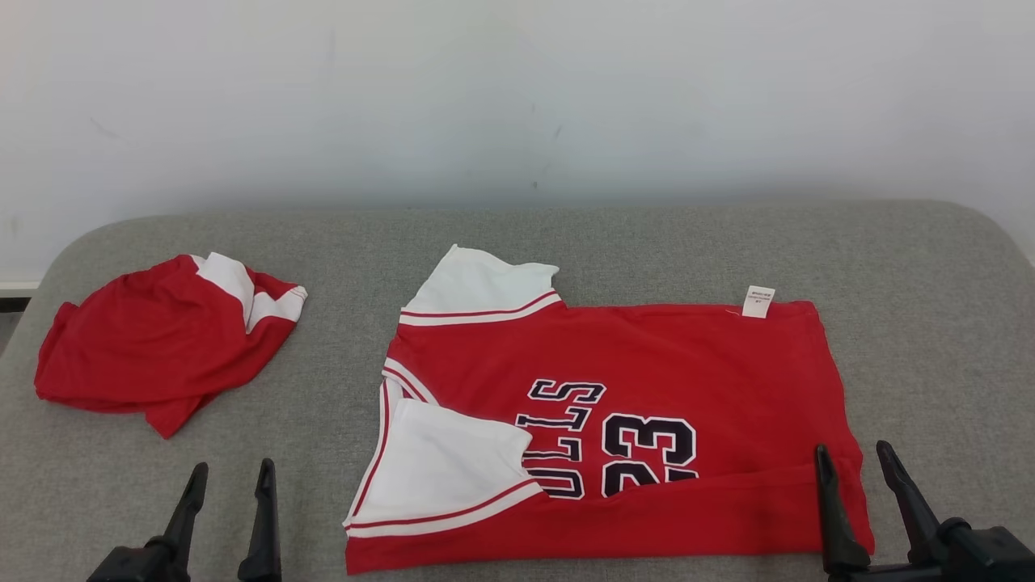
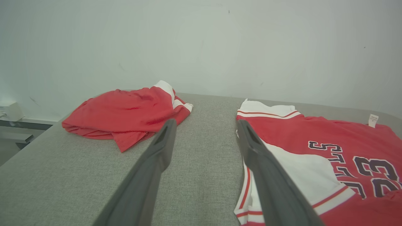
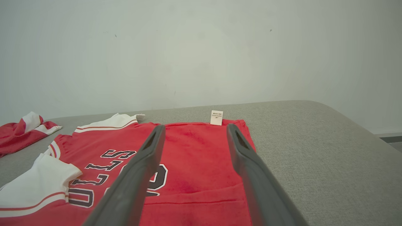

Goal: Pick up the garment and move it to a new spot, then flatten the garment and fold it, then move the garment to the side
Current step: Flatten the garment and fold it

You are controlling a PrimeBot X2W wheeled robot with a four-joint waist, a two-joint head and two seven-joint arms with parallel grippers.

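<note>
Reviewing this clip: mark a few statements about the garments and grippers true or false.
1. The left gripper and right gripper are both open. True.
2. The number 23 jersey lies in a crumpled heap. False: it lies spread out, its near edge folded over the print.
3. A white label shows at the jersey's far edge. True.
4. The bunched red garment lies to the jersey's right. False: it lies to the robot's left of it.
5. The two garments touch. False: bare grey table separates them.
</note>
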